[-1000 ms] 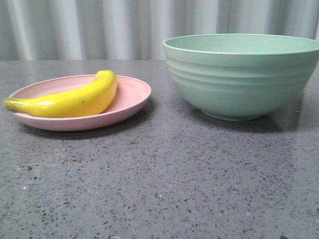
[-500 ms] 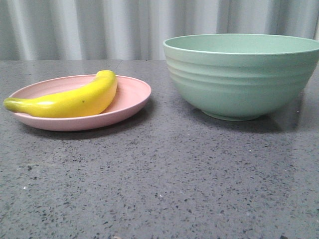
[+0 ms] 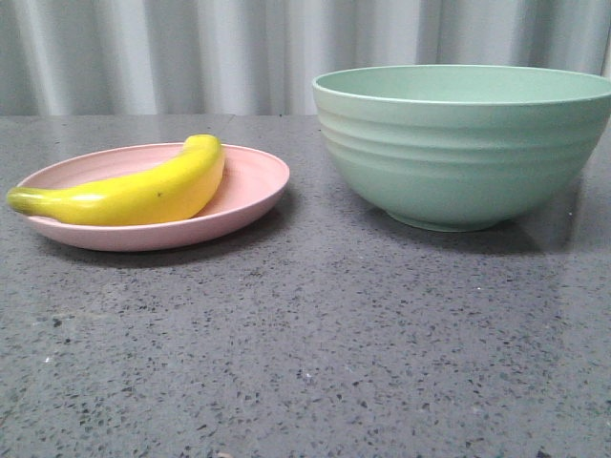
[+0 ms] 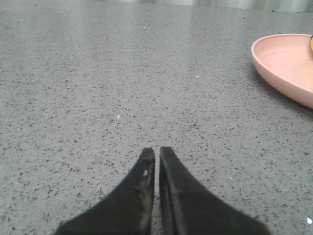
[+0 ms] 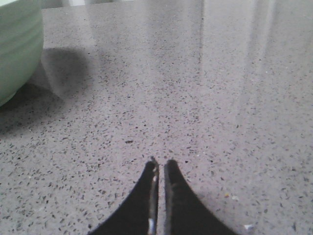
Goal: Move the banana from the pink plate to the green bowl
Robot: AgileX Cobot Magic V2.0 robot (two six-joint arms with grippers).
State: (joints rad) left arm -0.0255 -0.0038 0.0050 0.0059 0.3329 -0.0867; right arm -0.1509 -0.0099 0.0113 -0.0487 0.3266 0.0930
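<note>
You see the banana (image 3: 129,194) lying across the pink plate (image 3: 250,187), stem end over the rim, untouched. The green bowl (image 3: 463,143) stands apart beside the plate on the speckled grey table (image 3: 315,343). Your left gripper (image 4: 157,152) has fingers pressed nearly together, empty, the plate ahead and aside. Your right gripper (image 5: 161,163) is likewise narrowed, empty, the bowl ahead and aside.

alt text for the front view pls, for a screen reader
A glossy yellow curved banana lies on a shallow pale pink plate at left, with a deep ribbed mint-green bowl standing apart at right on a speckled grey countertop. No robot hand is visible.
</note>
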